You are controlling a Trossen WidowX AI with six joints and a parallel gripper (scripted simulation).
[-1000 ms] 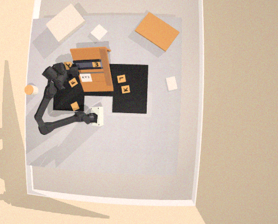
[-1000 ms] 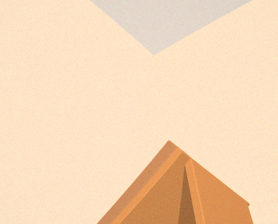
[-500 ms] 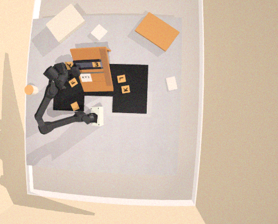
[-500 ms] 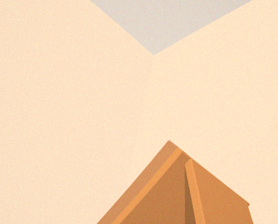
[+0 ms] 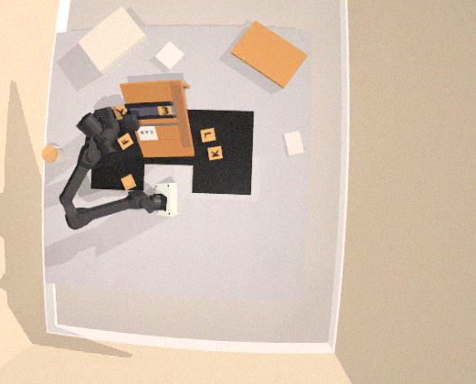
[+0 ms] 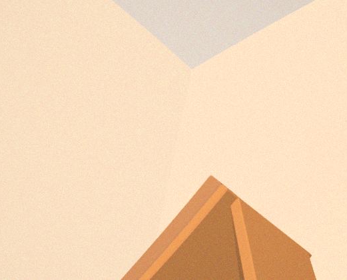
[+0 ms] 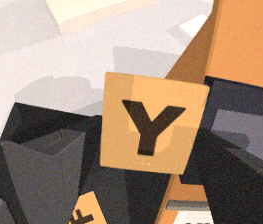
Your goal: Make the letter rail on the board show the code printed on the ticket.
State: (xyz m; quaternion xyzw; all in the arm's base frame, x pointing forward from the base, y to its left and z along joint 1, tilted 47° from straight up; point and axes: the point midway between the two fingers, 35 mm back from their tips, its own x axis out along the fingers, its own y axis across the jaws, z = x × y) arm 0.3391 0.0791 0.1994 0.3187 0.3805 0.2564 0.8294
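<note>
The gripper (image 5: 127,118) (image 7: 150,128) clamps the Y tile (image 5: 120,112) (image 7: 152,125) — letter upright in the wrist view. The rail (image 5: 142,111) (image 7: 242,105) — long axis left-to-right — holds the 3 tile (image 5: 164,111) at its right end.

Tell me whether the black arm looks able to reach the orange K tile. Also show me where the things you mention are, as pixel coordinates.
Probably not yet: its black gripper (image 5: 127,120) (image 7: 150,128) is shut on the orange Y tile (image 5: 120,112) (image 7: 141,162), and the orange board (image 5: 164,148) (image 7: 247,40) stands between.

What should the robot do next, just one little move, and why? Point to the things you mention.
Probably slide the Y tile (image 5: 120,112) (image 7: 153,125) right, into the rail (image 5: 148,112) (image 7: 247,131): the gripper (image 5: 125,120) (image 7: 150,128) holds it by the open end, the 3 (image 5: 164,111) is inside, and the ticket (image 5: 147,133) (image 7: 194,216) says KY3.
</note>
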